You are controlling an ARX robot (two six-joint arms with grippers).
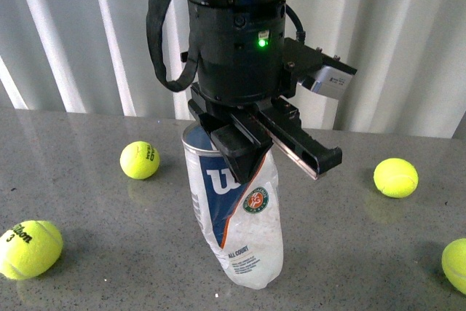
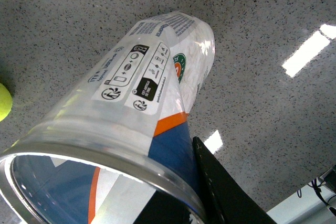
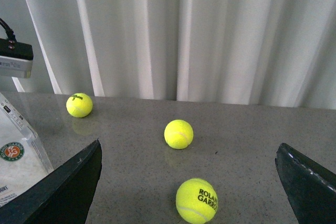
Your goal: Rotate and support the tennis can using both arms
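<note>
The tennis can (image 1: 237,216) is standing tilted at frame centre, base on the desk (image 1: 87,289), open rim leaning toward upper left, apparently empty. The left gripper (image 1: 244,165) is pinching its wall at the rim. The right gripper (image 3: 188,146) is gaping wide, the can lying just outside one jaw.

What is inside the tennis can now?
No ball shows inside the tennis can. The left wrist view looks into its open mouth and finds only the label from behind; that label covers the middle, and the clear base looks empty.
</note>
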